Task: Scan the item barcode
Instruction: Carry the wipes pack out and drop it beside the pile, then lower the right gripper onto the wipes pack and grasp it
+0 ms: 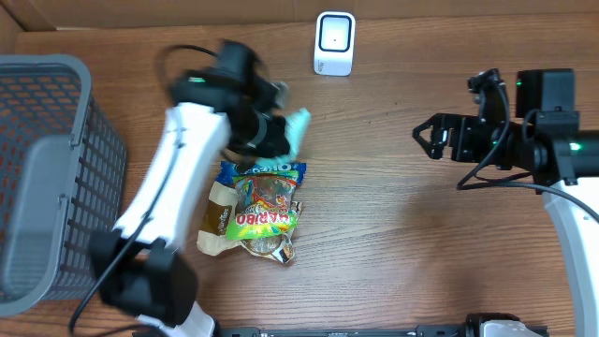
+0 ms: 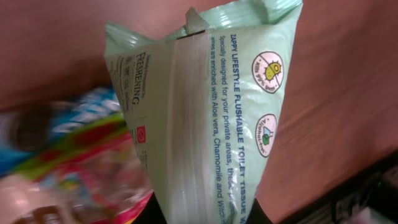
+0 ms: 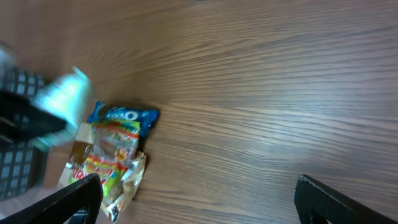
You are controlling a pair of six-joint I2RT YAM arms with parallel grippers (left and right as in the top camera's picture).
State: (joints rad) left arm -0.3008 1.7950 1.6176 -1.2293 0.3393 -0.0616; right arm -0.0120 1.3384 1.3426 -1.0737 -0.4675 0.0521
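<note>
My left gripper (image 1: pixel 278 131) is shut on a pale green pack of toilet tissue wipes (image 1: pixel 299 129) and holds it above the table, below and left of the white barcode scanner (image 1: pixel 334 42). In the left wrist view the pack (image 2: pixel 205 106) fills the middle, blue print facing the camera, its lower end pinched in the left gripper (image 2: pixel 208 218) between dark fingers (image 2: pixel 157 213). No barcode shows on this face. My right gripper (image 1: pixel 432 138) hovers open at the right, nothing between its fingers (image 3: pixel 68 199). The held pack shows as a blur (image 3: pixel 65 99) in the right wrist view.
A pile of snack packs lies under the left arm: a Haribo bag (image 1: pixel 264 213), a blue Oreo pack (image 1: pixel 267 169) and a brownish pack (image 1: pixel 217 217). A grey mesh basket (image 1: pixel 47 178) stands at the left edge. Bare wood lies between the pile and the right gripper.
</note>
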